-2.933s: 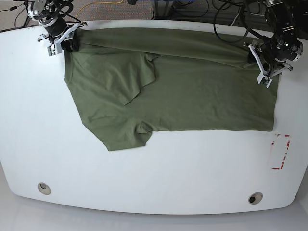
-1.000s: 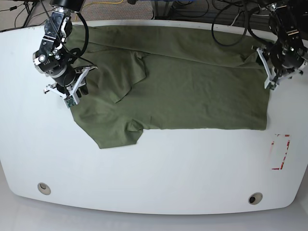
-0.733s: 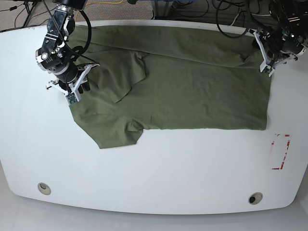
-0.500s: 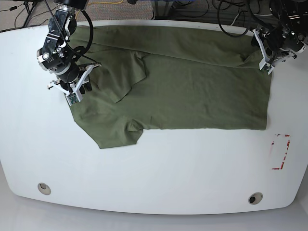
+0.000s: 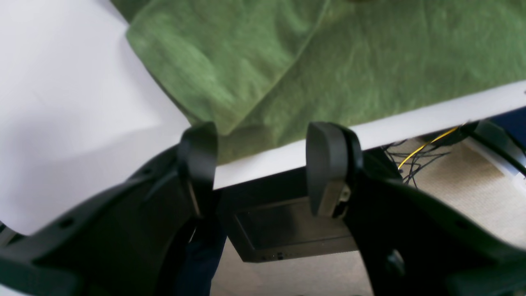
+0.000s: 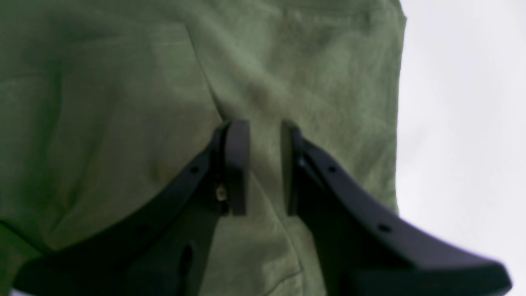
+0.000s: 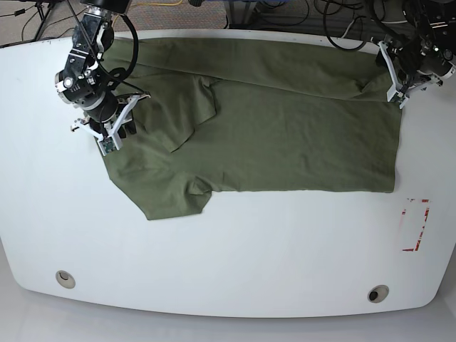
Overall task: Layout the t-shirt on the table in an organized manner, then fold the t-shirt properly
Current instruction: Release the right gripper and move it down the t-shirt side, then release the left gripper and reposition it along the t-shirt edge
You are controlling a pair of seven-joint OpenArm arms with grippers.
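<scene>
The olive-green t-shirt (image 7: 285, 128) lies spread along the back half of the white table (image 7: 235, 249), with a sleeve folded over near its left end. Over the shirt's left edge hangs my right gripper (image 7: 108, 141); in the right wrist view its fingers (image 6: 237, 164) stand narrowly apart above wrinkled cloth (image 6: 123, 102). My left gripper (image 7: 399, 94) is at the shirt's back right corner. In the left wrist view it (image 5: 263, 164) is wide open at the table's edge, and the shirt's corner (image 5: 213, 82) lies just beyond the fingertips, not between them.
A red tape rectangle (image 7: 415, 224) marks the table's right side. Two metal grommets (image 7: 65, 278) (image 7: 377, 293) sit near the front edge. Cables (image 7: 342, 21) run on the floor behind the table. A dark box (image 5: 287, 230) shows below the table edge.
My left gripper has drawn back toward the table's far right corner. The right gripper has hardly moved. The t-shirt has stayed in place over the last second.
</scene>
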